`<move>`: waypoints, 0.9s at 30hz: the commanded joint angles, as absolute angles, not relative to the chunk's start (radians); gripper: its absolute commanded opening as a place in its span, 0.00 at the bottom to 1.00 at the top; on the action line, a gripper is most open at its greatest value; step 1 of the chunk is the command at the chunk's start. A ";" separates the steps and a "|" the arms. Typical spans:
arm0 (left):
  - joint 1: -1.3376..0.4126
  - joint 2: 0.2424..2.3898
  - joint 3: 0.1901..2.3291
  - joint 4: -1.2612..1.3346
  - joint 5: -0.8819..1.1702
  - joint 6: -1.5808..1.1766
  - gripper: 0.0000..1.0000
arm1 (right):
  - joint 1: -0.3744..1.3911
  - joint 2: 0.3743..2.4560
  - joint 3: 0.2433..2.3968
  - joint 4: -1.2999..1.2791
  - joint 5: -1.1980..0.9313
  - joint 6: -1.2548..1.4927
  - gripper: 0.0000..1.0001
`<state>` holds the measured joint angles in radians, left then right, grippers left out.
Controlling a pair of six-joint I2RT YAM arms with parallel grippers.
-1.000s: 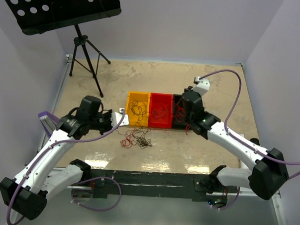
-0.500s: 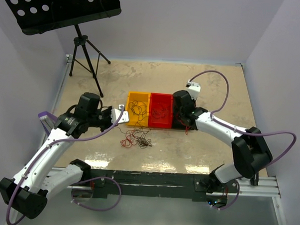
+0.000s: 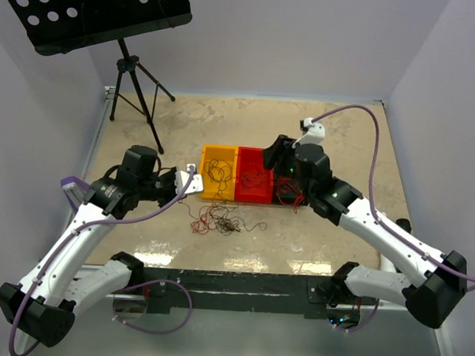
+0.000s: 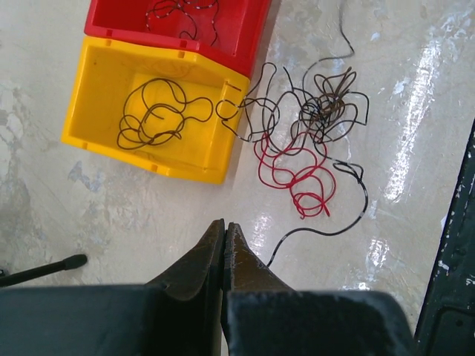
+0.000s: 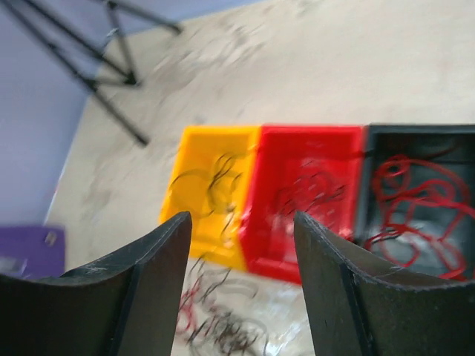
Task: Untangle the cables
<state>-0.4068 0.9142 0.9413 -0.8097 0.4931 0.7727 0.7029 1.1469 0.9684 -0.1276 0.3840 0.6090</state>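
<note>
The fingers [image 4: 208,259] of the left gripper [image 4: 224,226] are pressed together on a dark cable, near the front of the yellow bin [image 4: 96,96]. We see the fingers [image 5: 159,252] of the right gripper [image 5: 243,222] spread and empty, right of that bin. The tangled cables [image 4: 304,141] lie on the table [image 4: 111,208] beside the bin; one dark loop [image 4: 152,115] sits inside it.

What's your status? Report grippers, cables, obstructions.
Left gripper shut, holding a dark cable. Right gripper open, empty. Cable tangle loose on table beside yellow bin. Nothing blocking it.
</note>
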 commanded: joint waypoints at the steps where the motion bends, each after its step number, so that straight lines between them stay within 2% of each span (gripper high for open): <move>1: -0.405 0.903 1.044 -0.815 0.549 0.735 0.00 | 0.833 1.115 0.940 -0.150 0.325 0.575 0.62; 7: -0.405 0.939 1.230 -0.848 0.655 0.674 0.00 | 0.864 1.019 0.894 -0.038 0.192 0.486 0.64; 15: -0.405 0.983 1.390 -0.802 0.738 0.542 0.00 | 0.906 1.031 0.943 0.075 -0.072 0.396 0.64; 23: -0.405 1.028 1.459 -0.755 0.738 0.492 0.00 | 1.066 1.101 0.991 0.150 -0.112 0.362 0.63; 27: -0.405 1.032 1.463 -0.756 0.735 0.497 0.00 | 1.126 1.178 0.991 0.118 -0.045 0.311 0.64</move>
